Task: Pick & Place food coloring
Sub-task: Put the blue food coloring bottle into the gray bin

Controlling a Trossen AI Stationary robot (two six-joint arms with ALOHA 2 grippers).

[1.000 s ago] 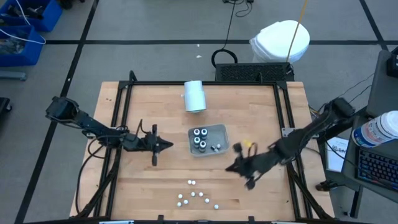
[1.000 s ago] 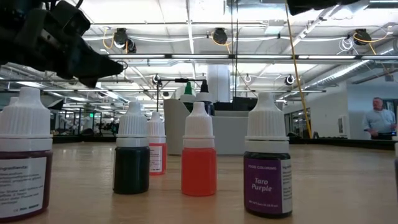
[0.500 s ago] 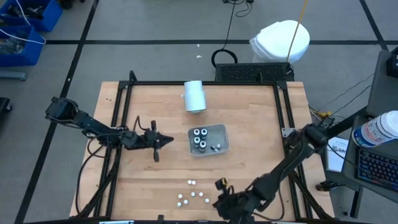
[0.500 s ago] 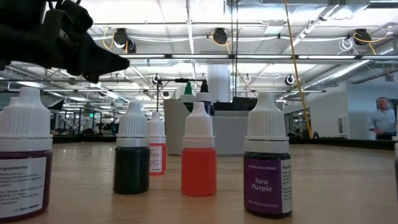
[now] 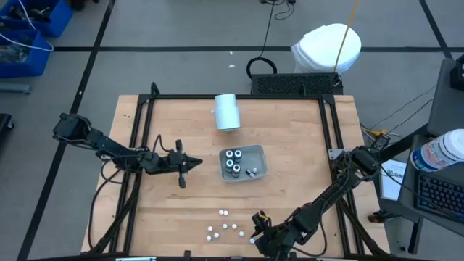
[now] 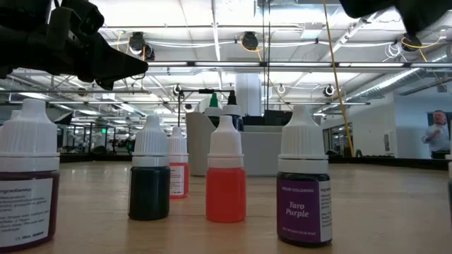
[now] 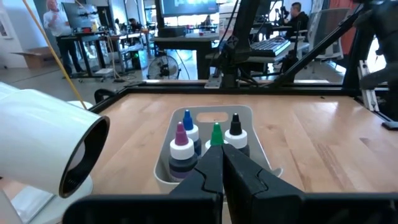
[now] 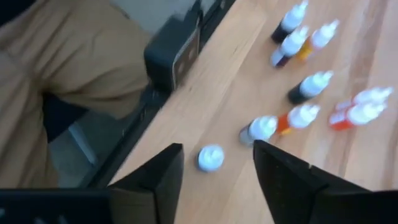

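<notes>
High view: right pincer (image 5: 255, 230), fingers apart, hovers by near-edge bottles (image 5: 225, 227); left pincer (image 5: 194, 164) together beside tray (image 5: 259, 154).

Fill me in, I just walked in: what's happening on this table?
A two-armed robot is sorting food coloring bottles into a grey tray, which already holds six. The right pincer, open and empty, hovers at the table's near edge by the loose cluster of bottles, one standing between its fingers in the wrist view. The left pincer waits shut beside the tray.

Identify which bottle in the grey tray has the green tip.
The green-tipped bottle, standing directly ahead of the left gripper; its larger tray neighbours have purple, blue and black tips.
</notes>
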